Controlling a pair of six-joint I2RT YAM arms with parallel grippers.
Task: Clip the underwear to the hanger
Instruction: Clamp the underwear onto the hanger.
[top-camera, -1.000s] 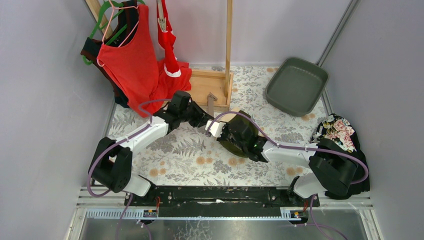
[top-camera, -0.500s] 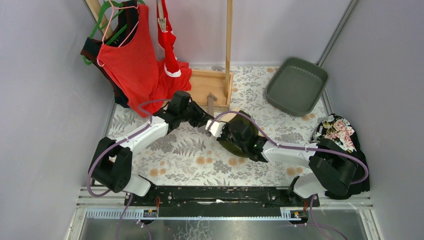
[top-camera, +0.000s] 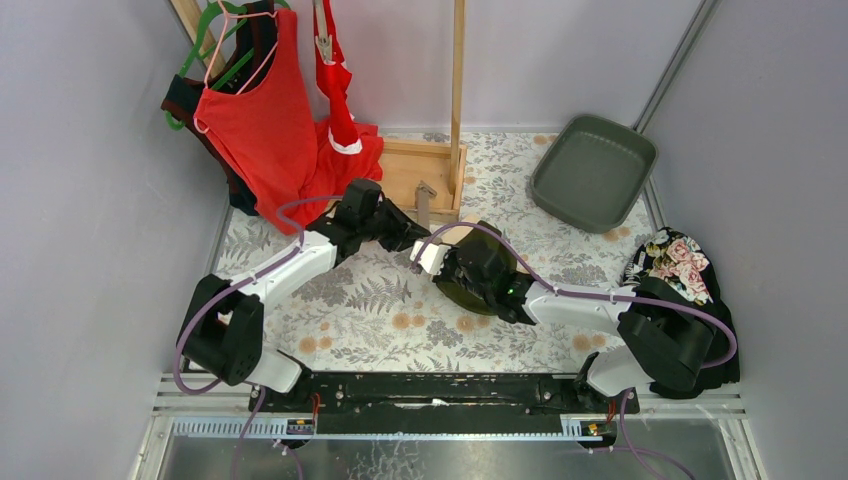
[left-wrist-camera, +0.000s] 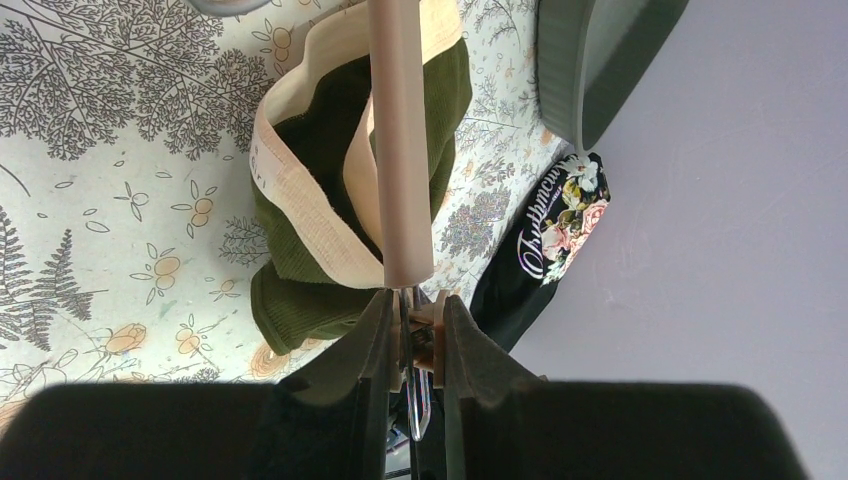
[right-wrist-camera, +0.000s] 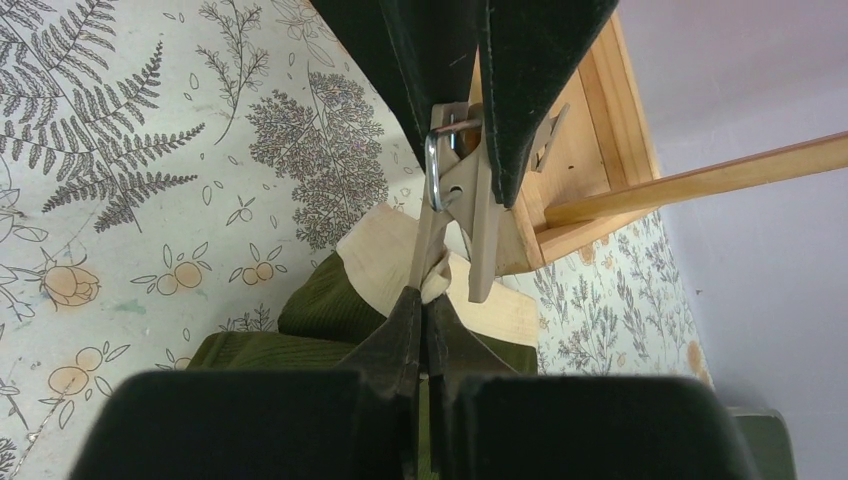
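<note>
My left gripper (left-wrist-camera: 416, 322) is shut on a hanger clip (left-wrist-camera: 424, 336) and squeezes its handles, just below the pale wooden hanger bar (left-wrist-camera: 400, 140). The olive green briefs (left-wrist-camera: 300, 290) with a cream waistband lie under the bar. My right gripper (right-wrist-camera: 424, 304) is shut on that cream waistband (right-wrist-camera: 385, 255) and holds a pinch of it up between the clip's (right-wrist-camera: 458, 205) lower ends. In the top view both grippers meet mid-table, left (top-camera: 412, 240) and right (top-camera: 440, 258). The red briefs (top-camera: 338, 95) hang clipped at the back left.
A red tank top (top-camera: 255, 120) hangs on hangers at the back left. A wooden stand (top-camera: 425, 165) with an upright post (top-camera: 458, 90) is behind the grippers. A grey tray (top-camera: 592, 172) lies at the back right and a black floral cloth (top-camera: 675, 265) at the right.
</note>
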